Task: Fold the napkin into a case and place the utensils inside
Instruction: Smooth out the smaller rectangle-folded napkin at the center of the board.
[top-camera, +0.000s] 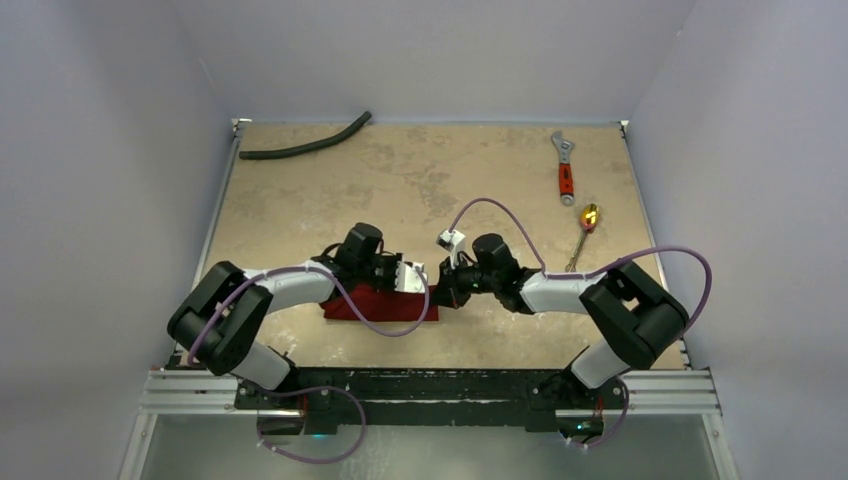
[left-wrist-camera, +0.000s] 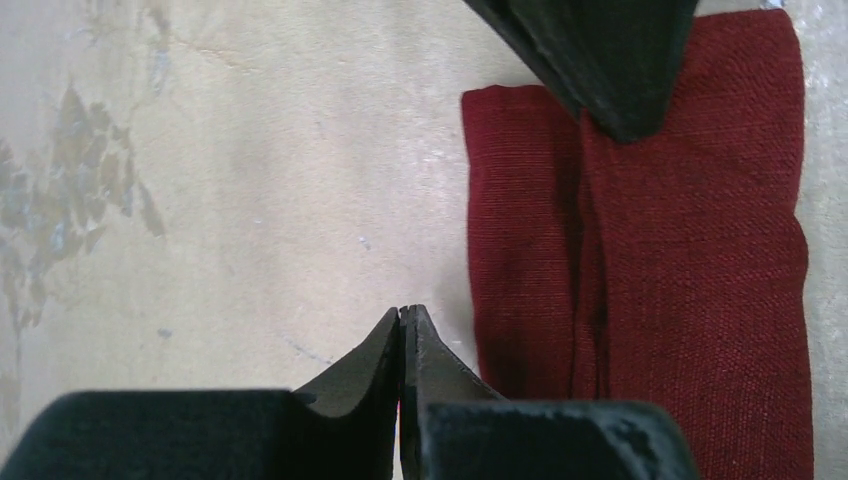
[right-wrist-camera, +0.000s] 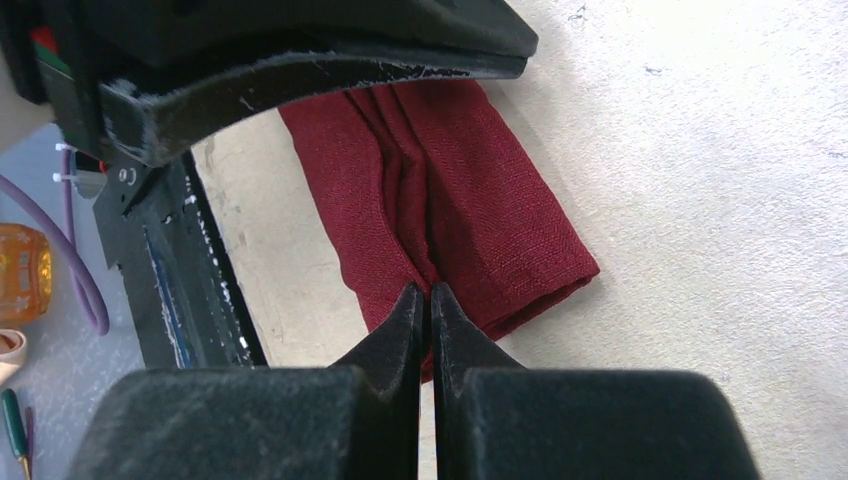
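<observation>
The napkin (left-wrist-camera: 690, 260) is soft dark red cloth. I can see its little woven threads, and it does not shine. The worktop (top-camera: 420, 180) is smooth and dull, tan with darker blotches like stone. My jaws are black, dull and scuffed at the edges. The spoon (top-camera: 591, 216) is shiny gold metal. The wrench (top-camera: 565, 165) is silver metal with a red grip.

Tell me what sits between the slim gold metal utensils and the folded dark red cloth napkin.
Nothing loose lies between the gold utensils and the dark red napkin. Only the right arm's own shut gripper and wrist hang over that stretch.
</observation>
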